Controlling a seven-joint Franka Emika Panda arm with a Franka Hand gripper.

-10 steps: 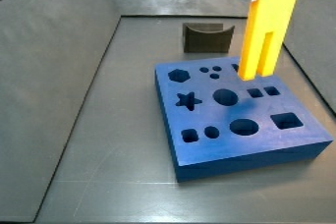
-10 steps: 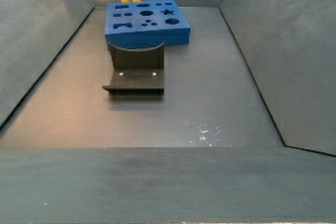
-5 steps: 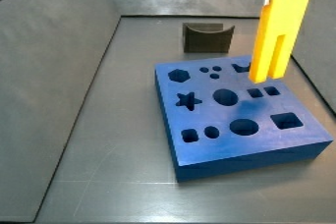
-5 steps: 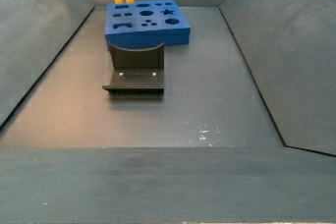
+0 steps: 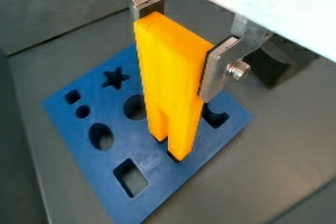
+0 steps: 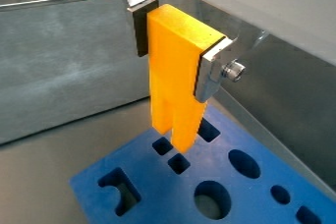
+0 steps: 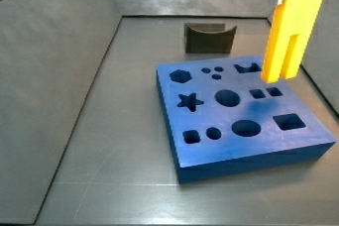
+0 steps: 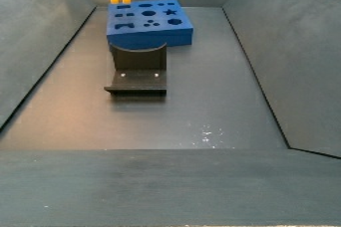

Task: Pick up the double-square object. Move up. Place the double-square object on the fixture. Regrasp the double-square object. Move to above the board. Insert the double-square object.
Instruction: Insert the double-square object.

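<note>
Gripper (image 5: 182, 51) clamped on the upright double-square object (image 5: 171, 85) above the board (image 5: 98, 164); a clean insertion needs its lower end squared over the matching hole.

Colour key. The double-square object (image 5: 171, 81) is bright yellow on its lit face and deeper orange-yellow on its shaded side, in both wrist views and both side views. The claw (image 5: 178, 46), closed on the object's upper part above the board, has flat silver fingers (image 5: 221, 63) with dark pads. The board (image 7: 239, 116) is saturated blue, patterned with dark holes: a star, circles, squares. The fixture (image 8: 138, 80) is dark grey-brown. The floor (image 8: 186, 121) and enclosing walls are matt dark grey with pale glare patches.
</note>
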